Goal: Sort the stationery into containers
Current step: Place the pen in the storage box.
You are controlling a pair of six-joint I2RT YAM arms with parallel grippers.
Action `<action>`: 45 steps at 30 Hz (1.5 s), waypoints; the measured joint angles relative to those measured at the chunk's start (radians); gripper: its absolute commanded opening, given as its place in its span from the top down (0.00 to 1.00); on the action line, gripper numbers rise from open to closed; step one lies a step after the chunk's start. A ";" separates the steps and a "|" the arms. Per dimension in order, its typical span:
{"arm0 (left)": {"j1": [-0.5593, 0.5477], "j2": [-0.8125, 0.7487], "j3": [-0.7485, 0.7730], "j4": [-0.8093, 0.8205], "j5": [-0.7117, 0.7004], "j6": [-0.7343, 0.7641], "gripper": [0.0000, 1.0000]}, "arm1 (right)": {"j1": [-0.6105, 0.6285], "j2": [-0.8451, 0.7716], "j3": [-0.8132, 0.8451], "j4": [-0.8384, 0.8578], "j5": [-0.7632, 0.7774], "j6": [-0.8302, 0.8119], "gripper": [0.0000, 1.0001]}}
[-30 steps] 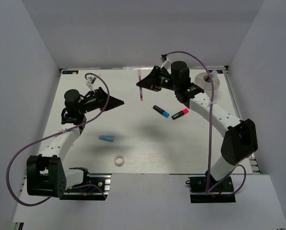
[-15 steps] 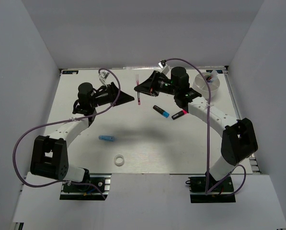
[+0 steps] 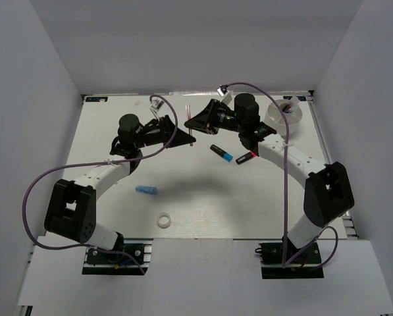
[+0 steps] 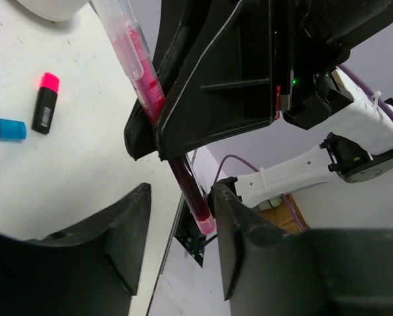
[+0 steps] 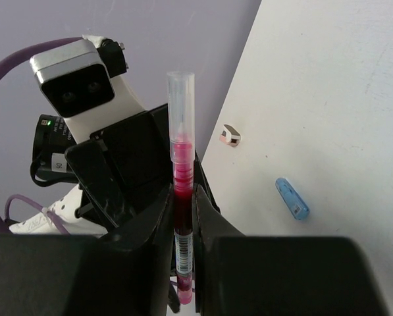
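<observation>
My right fingers (image 5: 137,270) pinch the red pen (image 5: 182,178) mid-shaft, lifted above the bench (image 3: 203,197). My left fingers (image 4: 245,237) stand spread either side of its lower end. If the left pair grips off-centre, I judge the pen could twist or drop. Only the left wrist view shows that straddle. The top view shows the white dish (image 3: 272,118), well apart.

The red pen (image 5: 181,164) is glossy clear plastic, the table (image 5: 328,99) matt white.
</observation>
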 measured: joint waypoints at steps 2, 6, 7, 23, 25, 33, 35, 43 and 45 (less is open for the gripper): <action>-0.010 0.006 0.002 0.000 0.001 0.000 0.54 | 0.000 0.000 0.000 0.000 -0.001 0.000 1.00; -0.019 0.012 0.013 0.001 0.006 0.000 0.70 | 0.000 0.000 0.000 -0.001 -0.002 -0.003 0.98; -0.019 0.012 0.015 0.001 0.007 0.002 0.74 | -0.001 0.000 0.000 -0.001 0.000 -0.006 0.87; -0.010 0.195 0.345 -0.453 0.002 0.406 1.00 | -0.248 0.051 0.105 -0.140 -0.141 -0.285 0.30; -0.010 0.235 0.387 -0.513 0.040 0.470 1.00 | -0.311 0.090 0.174 -0.187 -0.197 -0.383 0.30; -0.022 0.366 0.407 -0.540 0.230 0.510 1.00 | -0.410 0.147 0.240 -0.266 -0.410 -0.576 0.34; -0.024 0.380 0.405 -0.517 0.262 0.492 1.00 | -0.402 0.163 0.240 -0.277 -0.462 -0.604 0.34; -0.037 0.417 0.420 -0.457 0.330 0.458 1.00 | -0.386 0.227 0.240 -0.289 -0.549 -0.629 0.35; -0.045 0.428 0.420 -0.452 0.332 0.454 1.00 | -0.381 0.231 0.240 -0.270 -0.555 -0.614 0.36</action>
